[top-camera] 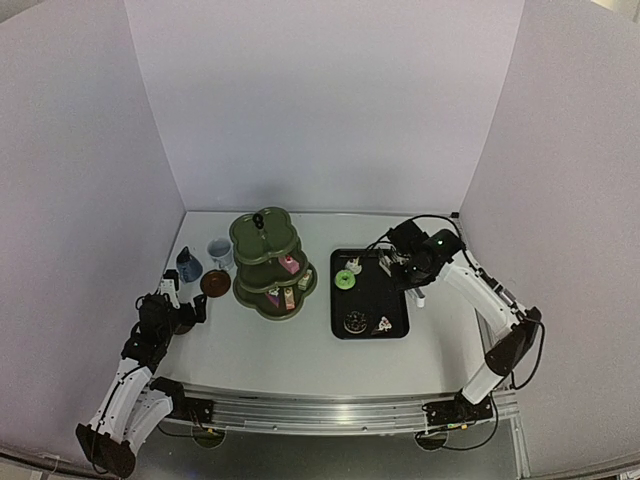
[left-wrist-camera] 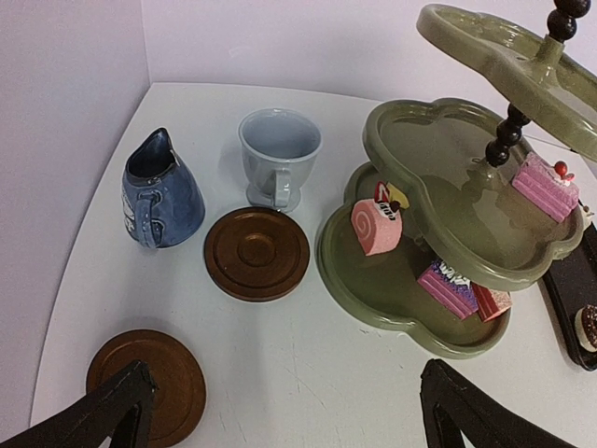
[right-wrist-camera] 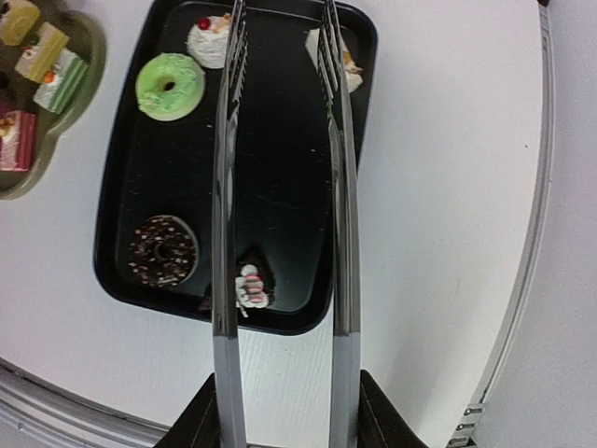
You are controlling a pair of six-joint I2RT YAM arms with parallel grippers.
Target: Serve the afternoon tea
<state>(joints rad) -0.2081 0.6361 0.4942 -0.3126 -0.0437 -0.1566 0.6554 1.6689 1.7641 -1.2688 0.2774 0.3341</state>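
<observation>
Where the white table (top-camera: 280, 350) lies nearest the arm bases, the left gripper (left-wrist-camera: 283, 366) is held low with its jaws wide apart and nothing between them. A brown saucer (left-wrist-camera: 146, 383) is seen just beside one of its fingers. A second brown saucer (left-wrist-camera: 256, 252) is set farther back. Behind it a dark-blue jug (left-wrist-camera: 160, 196) and a pale cup (left-wrist-camera: 278, 154) are stood upright, near each other. To their right the olive-green three-tier stand (left-wrist-camera: 373, 280) is placed. A pink roll cake (left-wrist-camera: 376, 227) and a purple-topped slice (left-wrist-camera: 446, 285) are carried on its bottom tier, and a pink slice (left-wrist-camera: 544, 187) on the middle one.

On the right, the right gripper (right-wrist-camera: 284, 411) is clamped on tongs (right-wrist-camera: 224, 187), whose arms are held apart above the black tray (right-wrist-camera: 280, 140). A chocolate ring doughnut (right-wrist-camera: 163, 250) and a dark slice (right-wrist-camera: 252, 280) are found at the tray's near end. A green doughnut (right-wrist-camera: 170, 86) and a white cherry-topped cake (right-wrist-camera: 210, 39) are found at the far end.
</observation>
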